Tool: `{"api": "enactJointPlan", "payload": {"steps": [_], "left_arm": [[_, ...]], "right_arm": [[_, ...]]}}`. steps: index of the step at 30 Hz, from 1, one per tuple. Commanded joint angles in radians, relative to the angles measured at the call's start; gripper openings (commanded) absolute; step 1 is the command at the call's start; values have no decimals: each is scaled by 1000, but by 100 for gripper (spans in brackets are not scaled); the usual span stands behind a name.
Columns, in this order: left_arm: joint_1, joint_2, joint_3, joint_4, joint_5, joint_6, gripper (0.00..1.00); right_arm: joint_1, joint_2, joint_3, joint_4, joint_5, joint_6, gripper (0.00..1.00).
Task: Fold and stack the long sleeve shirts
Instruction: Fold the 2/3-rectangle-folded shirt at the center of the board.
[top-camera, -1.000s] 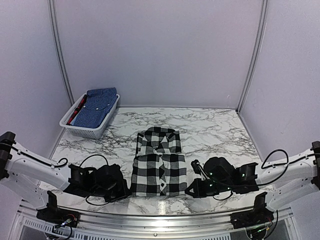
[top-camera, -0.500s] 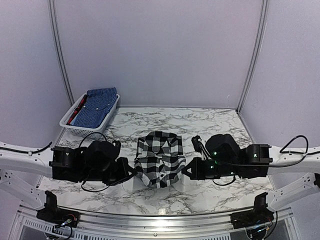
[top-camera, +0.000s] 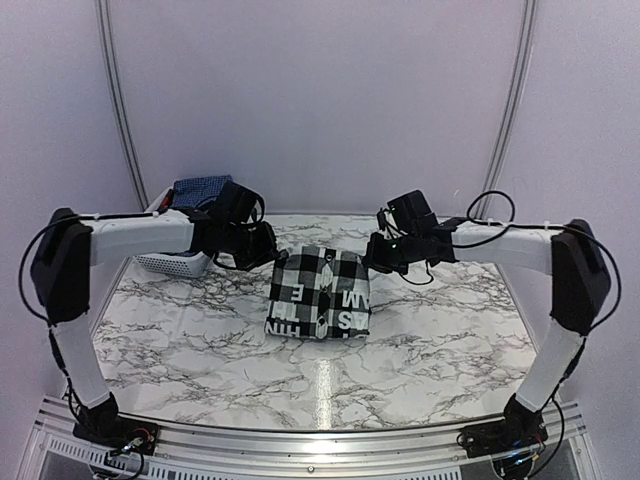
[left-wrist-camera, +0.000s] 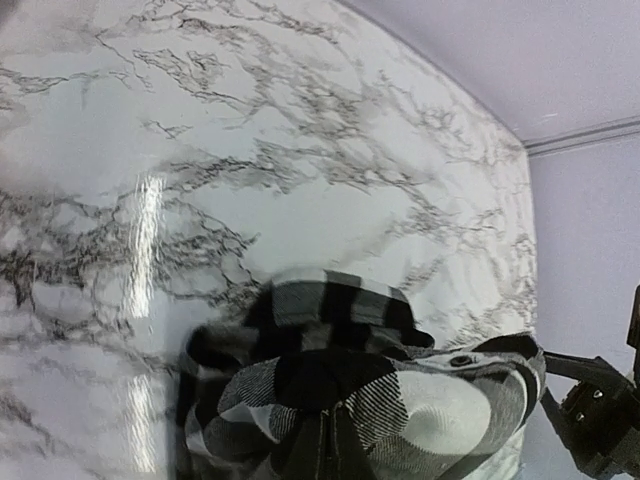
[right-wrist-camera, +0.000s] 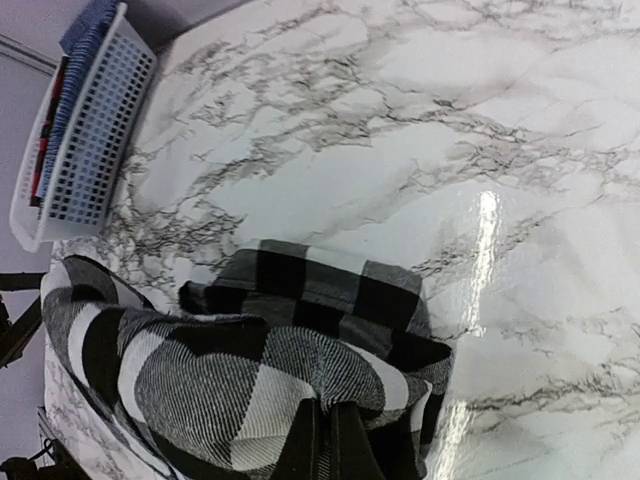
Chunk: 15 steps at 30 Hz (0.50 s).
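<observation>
Look at that: the left gripper (top-camera: 272, 252) and right gripper (top-camera: 372, 256) each clamped on a corner of the checked shirt (top-camera: 320, 295), its held edge running crosswise between them (neither arm nearer), the rest draping down onto the middle of the marble table (top-camera: 200, 335).

A lab-style robot test booth: plain white panel walls (top-camera: 320, 100) enclose a marble-patterned surface (top-camera: 420, 350), with two robot arms (top-camera: 130, 235) bolted along its metal rail (top-camera: 300, 440).
</observation>
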Motion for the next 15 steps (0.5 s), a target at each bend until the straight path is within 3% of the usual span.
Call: {"api": "enactJointPlan", "payload": {"steps": [1, 9, 10, 15], "left_arm": [[78, 205, 146, 20, 138, 120, 0], [145, 407, 277, 22, 224, 135, 0], [148, 415, 285, 22, 233, 140, 0], [150, 372, 292, 22, 217, 193, 35]], "right_arm": [[-84, 202, 105, 74, -129, -73, 0], [-128, 381, 220, 74, -156, -69, 0], [-129, 382, 217, 80, -152, -69, 5], [-129, 336, 225, 58, -109, -102, 38]]}}
